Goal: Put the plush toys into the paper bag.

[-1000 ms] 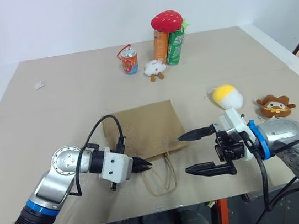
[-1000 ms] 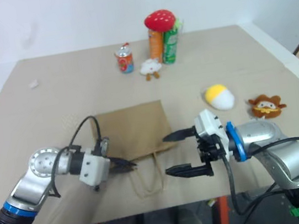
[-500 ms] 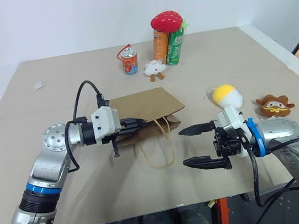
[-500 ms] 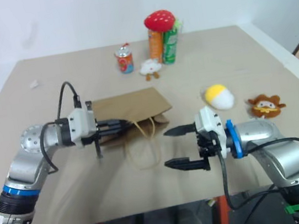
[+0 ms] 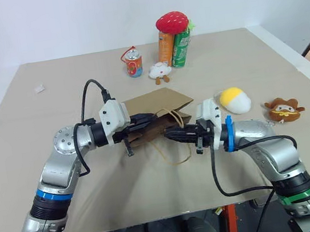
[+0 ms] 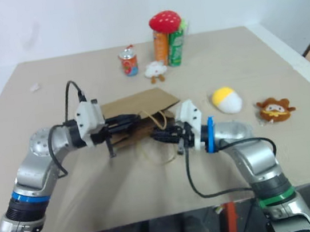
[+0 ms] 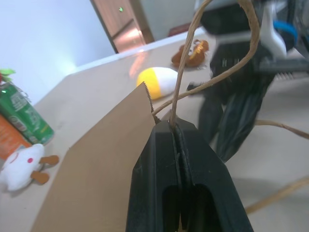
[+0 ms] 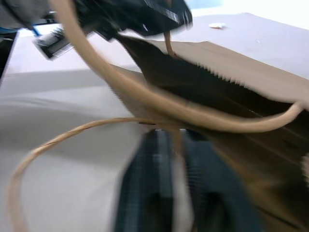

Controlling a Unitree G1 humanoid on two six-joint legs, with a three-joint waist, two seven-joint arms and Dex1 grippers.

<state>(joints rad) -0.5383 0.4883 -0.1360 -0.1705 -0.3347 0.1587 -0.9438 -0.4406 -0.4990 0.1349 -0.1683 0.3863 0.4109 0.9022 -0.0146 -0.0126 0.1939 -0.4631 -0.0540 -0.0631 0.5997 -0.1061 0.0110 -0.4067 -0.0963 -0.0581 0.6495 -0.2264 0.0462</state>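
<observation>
My left tool (image 5: 150, 116) is clamped on the upper edge of the paper bag (image 5: 156, 105) at 1 cord handle (image 7: 186, 72), holding that edge lifted off the bench (image 5: 55, 101). My right tool (image 5: 172, 135) is closed on the bag's lower edge by the other handle (image 5: 175, 156), which droops onto the bench. 2 of the plush toys lie to my right of the bag: yellow-white egg (image 5: 235, 100) near it, brown monkey (image 5: 284, 110) further out.
</observation>
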